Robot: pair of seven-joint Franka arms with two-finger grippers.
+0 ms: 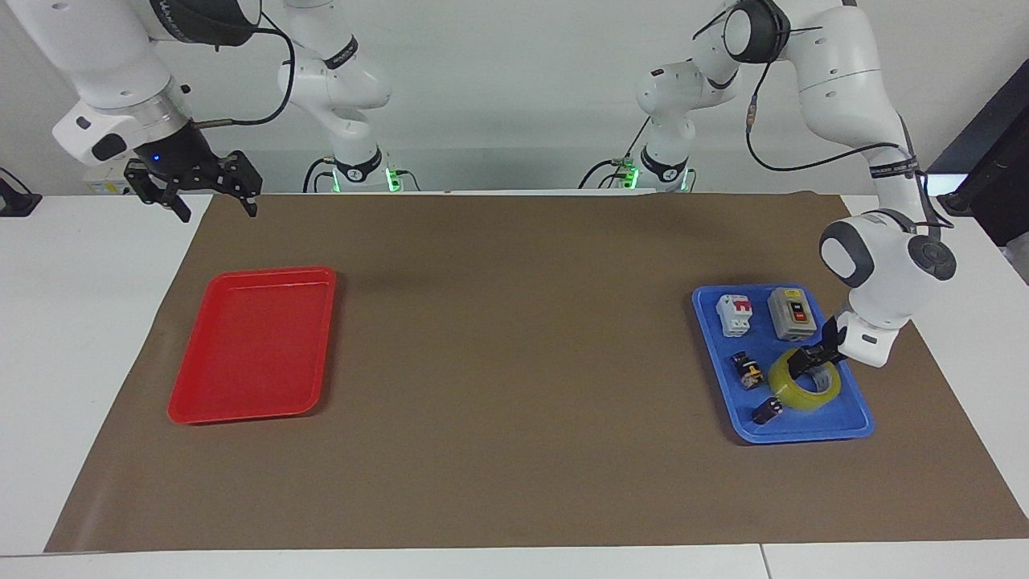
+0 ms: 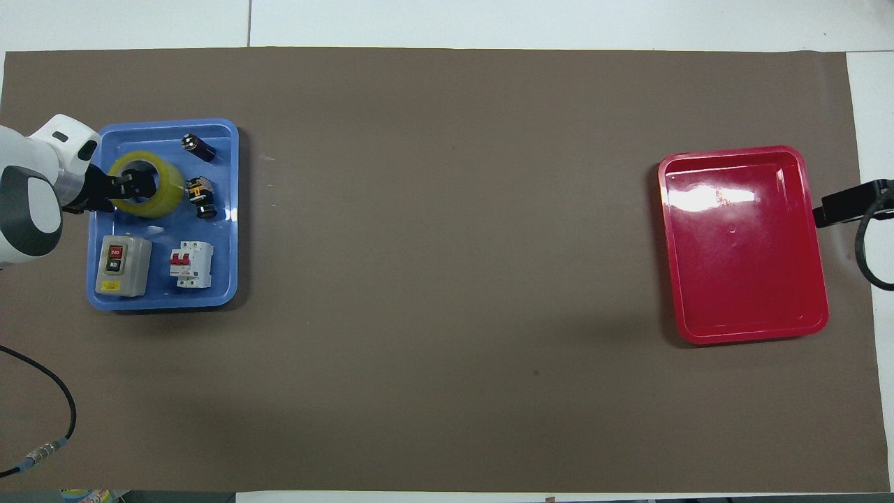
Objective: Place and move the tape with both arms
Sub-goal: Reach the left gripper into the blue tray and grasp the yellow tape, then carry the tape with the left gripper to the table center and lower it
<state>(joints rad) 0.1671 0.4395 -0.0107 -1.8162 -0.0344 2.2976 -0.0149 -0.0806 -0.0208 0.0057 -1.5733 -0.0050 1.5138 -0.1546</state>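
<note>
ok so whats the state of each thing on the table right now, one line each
tape: flat in the blue tray, not lifted
left gripper: down at the tape's wall, one finger in the core
right gripper: open, waiting in the air near the red tray
blue tray: holds the tape and four electrical parts
red tray: empty
grey switch box: lying flat
white breaker: lying flat

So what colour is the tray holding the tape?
Blue tray; the tape in it is translucent yellow. Clearest in the overhead view.

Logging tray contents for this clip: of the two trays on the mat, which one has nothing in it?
The red tray, at the right arm's end of the table. The blue tray holds the tape and electrical parts.
</note>
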